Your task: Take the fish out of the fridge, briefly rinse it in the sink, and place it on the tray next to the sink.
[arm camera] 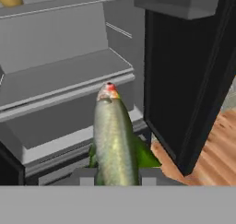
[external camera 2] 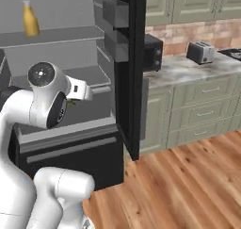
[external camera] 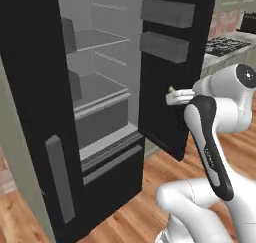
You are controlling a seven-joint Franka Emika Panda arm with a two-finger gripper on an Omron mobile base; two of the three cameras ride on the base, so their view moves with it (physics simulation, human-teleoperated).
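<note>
So the fish [arm camera: 114, 140] is seen clamped in the gripper [arm camera: 115, 178] in the hand view, with a fingertip pressed against each side of its body near the bottom of the picture and its reddish snout pointing up and away toward the fridge [external camera: 100, 87]. It's held out in front of the open fridge, not on any shelf; the grey shelves [arm camera: 64, 75] and the drawer front are seen behind it, well apart from it. In the left base view the gripper [external camera: 172, 94] is only glimpsed as a pale tip poking out past the white arm, just in front of the black fridge door [external camera: 172, 67], which is swung wide open with two grey door bins [external camera: 167, 12] mounted on its inner face. From the right base view the hand [external camera 2: 80, 90] is seen in front of the middle shelf area, and a sliver of green [external camera 2: 71, 102] is made out just under it, too small for much to be told. A yellow bottle [external camera 2: 30, 18] with a white neck is stood upright on the upper shelf, far from the fish. Off to the right, a marble-look counter [external camera 2: 188, 72] is seen with a black microwave [external camera 2: 153, 51] and a silver toaster [external camera 2: 201, 52] on it, green cabinets [external camera 2: 202, 110] below and a wooden floor [external camera 2: 179, 185] in front.
</note>
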